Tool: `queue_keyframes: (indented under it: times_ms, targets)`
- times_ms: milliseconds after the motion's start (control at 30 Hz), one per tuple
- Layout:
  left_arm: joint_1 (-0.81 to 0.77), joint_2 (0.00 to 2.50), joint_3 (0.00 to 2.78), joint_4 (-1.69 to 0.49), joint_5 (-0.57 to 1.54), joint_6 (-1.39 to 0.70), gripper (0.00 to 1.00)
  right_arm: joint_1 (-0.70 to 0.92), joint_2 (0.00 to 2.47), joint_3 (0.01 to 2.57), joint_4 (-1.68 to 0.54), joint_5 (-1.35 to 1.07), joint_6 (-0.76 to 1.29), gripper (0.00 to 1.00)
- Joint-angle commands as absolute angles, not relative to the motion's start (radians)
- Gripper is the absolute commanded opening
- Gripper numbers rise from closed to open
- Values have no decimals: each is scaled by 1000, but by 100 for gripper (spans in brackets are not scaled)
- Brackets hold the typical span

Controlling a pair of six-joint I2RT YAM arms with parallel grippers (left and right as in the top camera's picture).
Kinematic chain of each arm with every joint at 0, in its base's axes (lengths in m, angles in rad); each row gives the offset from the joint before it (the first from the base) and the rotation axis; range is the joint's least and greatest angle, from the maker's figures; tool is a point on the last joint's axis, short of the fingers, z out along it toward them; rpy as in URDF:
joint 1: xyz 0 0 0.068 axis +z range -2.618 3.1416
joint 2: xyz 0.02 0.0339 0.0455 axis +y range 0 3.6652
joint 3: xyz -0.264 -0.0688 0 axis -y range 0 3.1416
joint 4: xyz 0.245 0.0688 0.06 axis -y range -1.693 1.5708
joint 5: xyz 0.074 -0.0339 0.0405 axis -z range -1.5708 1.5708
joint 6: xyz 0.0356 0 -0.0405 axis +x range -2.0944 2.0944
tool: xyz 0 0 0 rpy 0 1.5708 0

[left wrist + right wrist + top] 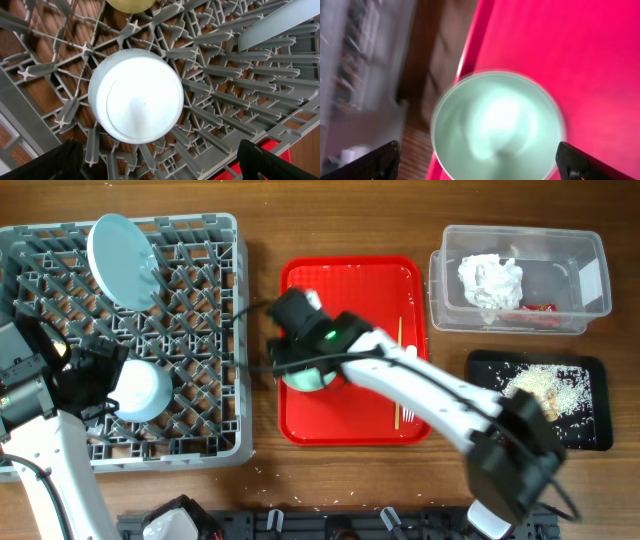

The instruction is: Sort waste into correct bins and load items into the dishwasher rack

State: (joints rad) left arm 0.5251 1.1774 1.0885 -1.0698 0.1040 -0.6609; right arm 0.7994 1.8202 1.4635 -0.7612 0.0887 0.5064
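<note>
Round pale teal bowl [497,125] (blurred); glossy, upright.

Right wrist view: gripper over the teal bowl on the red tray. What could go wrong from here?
1. The teal bowl sits by the left edge of the red tray, and the right gripper is open around it in a blurred picture; a mistimed close could tip it or push it off.
2. The left gripper hangs open over the upturned bowl in the dishwasher rack; carrying the teal bowl there could make the grippers collide.
</note>
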Motion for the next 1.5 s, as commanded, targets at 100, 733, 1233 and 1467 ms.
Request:
queue_keyframes:
  times_ms: [100, 733, 1233, 1467]
  targets:
    - [531, 1178, 1097, -1067, 115, -667, 100, 368, 1466, 1540, -829, 153, 499, 100]
    - [-667, 1424, 1148, -655, 52, -530, 98, -63, 1441, 1538, -899, 220, 498, 100]
    - [-793, 1819, 1404, -841, -132, -544, 51, -63, 1441, 1538, -899, 220, 497, 100]
    - [-841, 1973, 1404, -819, -242, -622, 44, -63, 1441, 1538, -899, 220, 498, 100]
